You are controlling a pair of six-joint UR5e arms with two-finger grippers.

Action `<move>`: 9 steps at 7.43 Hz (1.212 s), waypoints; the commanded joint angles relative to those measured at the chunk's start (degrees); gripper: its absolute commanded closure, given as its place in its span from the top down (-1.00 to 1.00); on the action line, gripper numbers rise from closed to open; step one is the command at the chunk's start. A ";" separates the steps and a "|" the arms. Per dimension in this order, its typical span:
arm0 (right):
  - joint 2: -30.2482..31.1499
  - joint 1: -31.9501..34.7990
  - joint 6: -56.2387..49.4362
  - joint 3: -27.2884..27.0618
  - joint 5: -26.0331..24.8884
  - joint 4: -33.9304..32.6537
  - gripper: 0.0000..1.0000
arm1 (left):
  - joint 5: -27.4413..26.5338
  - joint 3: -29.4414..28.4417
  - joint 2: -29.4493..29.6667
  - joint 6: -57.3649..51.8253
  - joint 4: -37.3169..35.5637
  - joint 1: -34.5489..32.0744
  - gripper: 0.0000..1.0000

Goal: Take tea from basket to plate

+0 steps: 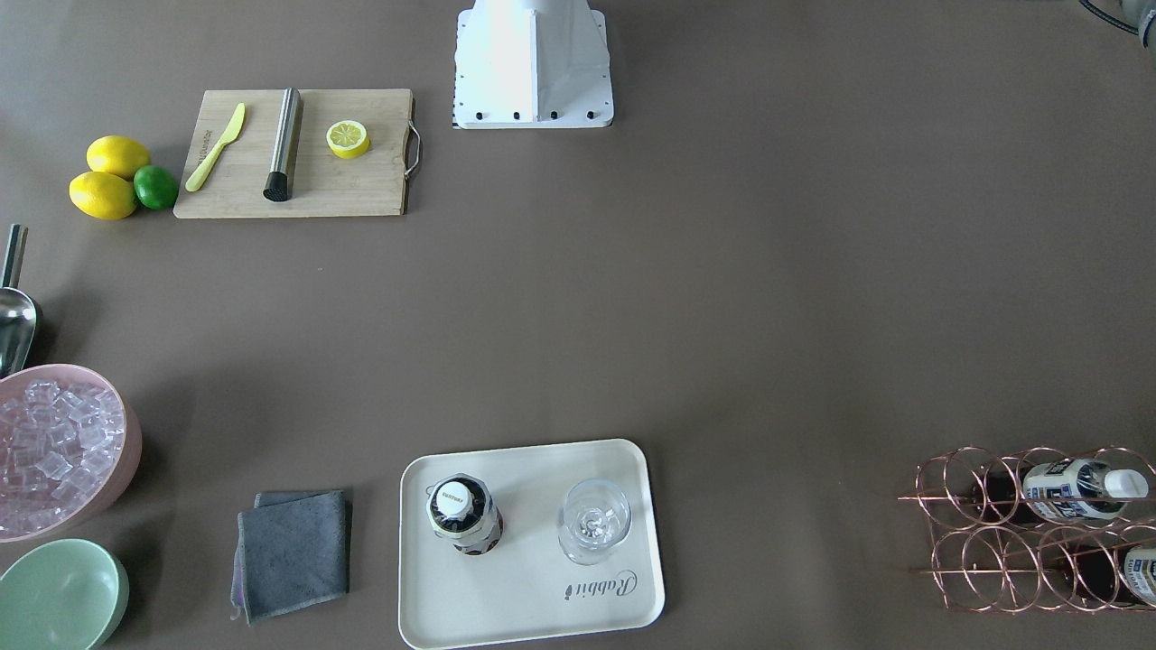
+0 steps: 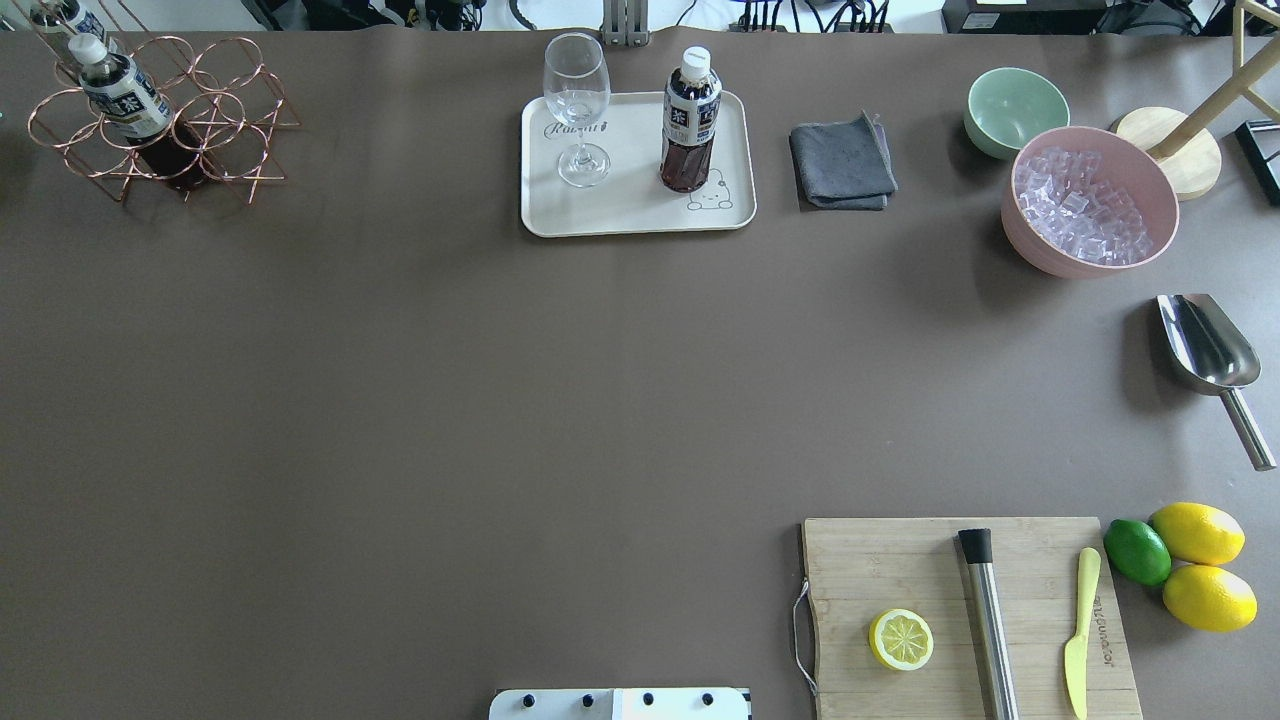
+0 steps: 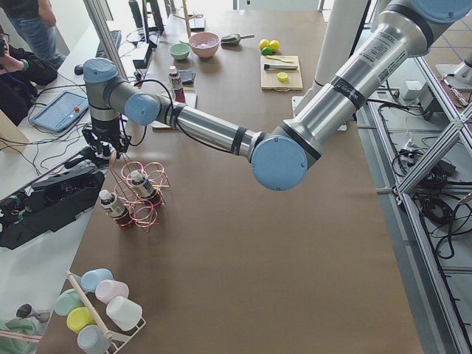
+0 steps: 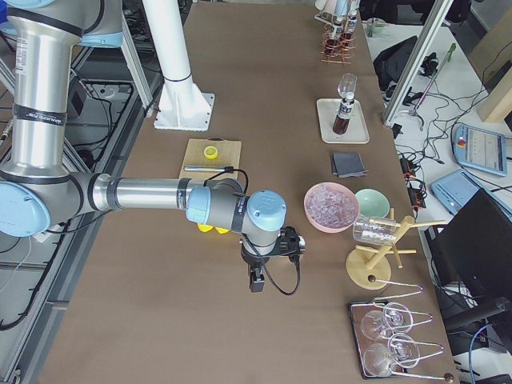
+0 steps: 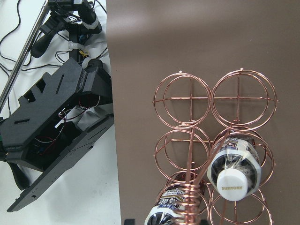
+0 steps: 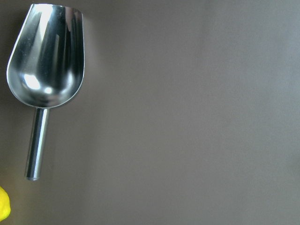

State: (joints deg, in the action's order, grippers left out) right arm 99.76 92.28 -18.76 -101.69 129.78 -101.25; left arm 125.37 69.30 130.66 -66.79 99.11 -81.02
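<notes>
One tea bottle (image 2: 690, 120) stands upright on the cream plate (image 2: 630, 205) beside a stemmed glass (image 2: 577, 110). Two more tea bottles (image 2: 125, 95) sit in the copper wire basket (image 2: 205, 120) at the table's far left corner. The left wrist view looks straight down on the basket (image 5: 182, 100) and one white cap (image 5: 233, 186). My left gripper (image 3: 98, 156) hangs above the table edge just beyond the basket; I cannot tell whether it is open or shut. Over the table near the scoop, my right gripper (image 4: 258, 282) points down, and its state cannot be told either.
A grey cloth (image 2: 842, 165), green bowl (image 2: 1012, 110) and pink bowl of ice (image 2: 1090, 200) line the far right. A metal scoop (image 2: 1205, 345), a cutting board (image 2: 900, 560) with half a lemon, lemons and a lime lie at the right. Black equipment (image 5: 56, 126) sits off the table edge beside the basket.
</notes>
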 commanded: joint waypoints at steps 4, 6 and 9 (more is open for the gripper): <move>0.96 0.01 -0.04 -0.88 0.21 0.00 1.00 | 0.31 1.27 -1.46 -0.01 0.12 -0.63 0.96; 1.05 0.01 -0.04 -1.14 0.21 0.00 1.00 | 0.66 4.95 -4.53 -0.01 -0.40 -0.63 0.96; 1.14 0.01 -0.04 -1.23 0.21 0.09 1.00 | 5.83 13.10 -7.43 -0.27 -6.86 -4.66 0.96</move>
State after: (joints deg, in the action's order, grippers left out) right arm 100.81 92.28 -18.81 -102.86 129.99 -101.22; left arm 127.96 76.99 124.59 -66.94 97.54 -82.79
